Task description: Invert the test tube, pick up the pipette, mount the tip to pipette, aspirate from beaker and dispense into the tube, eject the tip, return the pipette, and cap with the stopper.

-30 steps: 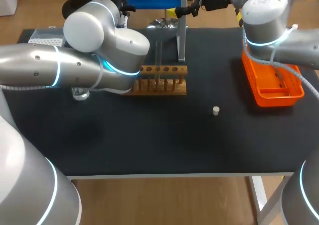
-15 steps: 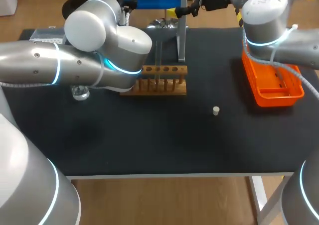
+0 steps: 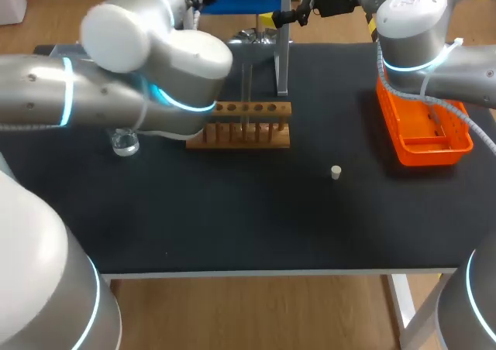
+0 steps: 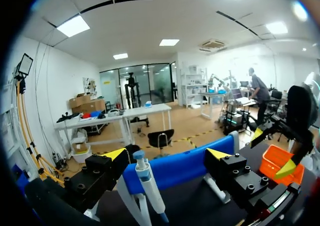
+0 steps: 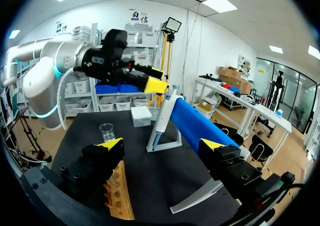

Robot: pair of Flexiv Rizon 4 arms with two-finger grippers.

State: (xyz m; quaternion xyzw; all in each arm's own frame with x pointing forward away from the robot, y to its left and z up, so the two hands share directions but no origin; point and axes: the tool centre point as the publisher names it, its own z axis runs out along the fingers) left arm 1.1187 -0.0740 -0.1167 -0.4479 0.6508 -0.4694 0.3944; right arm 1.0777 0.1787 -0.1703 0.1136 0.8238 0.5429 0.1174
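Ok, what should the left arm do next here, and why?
Probably ease the left pincer back away from the pipette. It is open, and the pipette sits ungrasped on its stand just ahead of it, so moving clear, then capping the tube, seems the pending step.

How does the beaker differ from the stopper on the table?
The beaker is clear glass; the stopper is opaque and off-white. The beaker looks clearly larger than the stopper. The beaker sits left of the rack, close under the left arm, while the stopper lies in the open to the rack's right. Both rest on the black table.
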